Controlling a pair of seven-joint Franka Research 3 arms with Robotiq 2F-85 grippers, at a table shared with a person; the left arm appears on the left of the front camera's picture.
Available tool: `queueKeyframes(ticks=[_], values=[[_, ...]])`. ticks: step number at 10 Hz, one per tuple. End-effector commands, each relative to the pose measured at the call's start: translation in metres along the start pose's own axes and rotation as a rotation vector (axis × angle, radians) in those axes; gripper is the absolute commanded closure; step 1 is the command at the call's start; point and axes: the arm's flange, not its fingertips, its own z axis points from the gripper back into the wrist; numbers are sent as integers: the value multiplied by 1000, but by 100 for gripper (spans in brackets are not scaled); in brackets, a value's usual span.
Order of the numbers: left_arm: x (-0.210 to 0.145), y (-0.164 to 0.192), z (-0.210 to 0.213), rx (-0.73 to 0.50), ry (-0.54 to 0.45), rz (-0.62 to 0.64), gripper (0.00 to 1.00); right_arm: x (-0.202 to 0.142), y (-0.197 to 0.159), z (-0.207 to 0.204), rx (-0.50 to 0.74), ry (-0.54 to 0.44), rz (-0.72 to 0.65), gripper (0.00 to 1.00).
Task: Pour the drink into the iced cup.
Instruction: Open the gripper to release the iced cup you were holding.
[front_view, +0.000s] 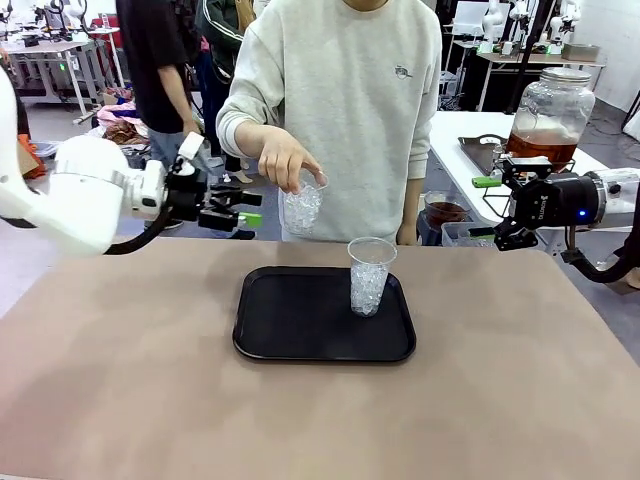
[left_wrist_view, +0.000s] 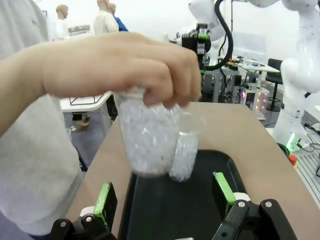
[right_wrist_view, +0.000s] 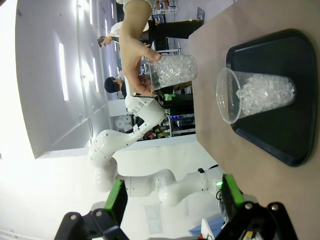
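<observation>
Robotics lab: white robot arm (front_view: 70, 190) at a brown table (front_view: 120, 380), cluttered workbenches (front_view: 45, 50) and a bystander (front_view: 155, 60) behind.

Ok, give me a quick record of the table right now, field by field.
tray: black, mid-table
cup on tray: clear, iced, upright, right side
second cup: iced, held in person's hand over far edge
left tool: open, empty, near held cup
right tool: open, empty, far right
drink: amber, in glass jar, back right
</observation>
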Motion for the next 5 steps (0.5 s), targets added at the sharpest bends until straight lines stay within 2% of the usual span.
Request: queueKeyframes(ticks=[1,5], values=[[-8,-16,24,-12,-19,-36,0,0,2,0,2,1,4,0],[-41,-37,65,-5,-66,-41,0,0,2,0,2,1,4,0]])
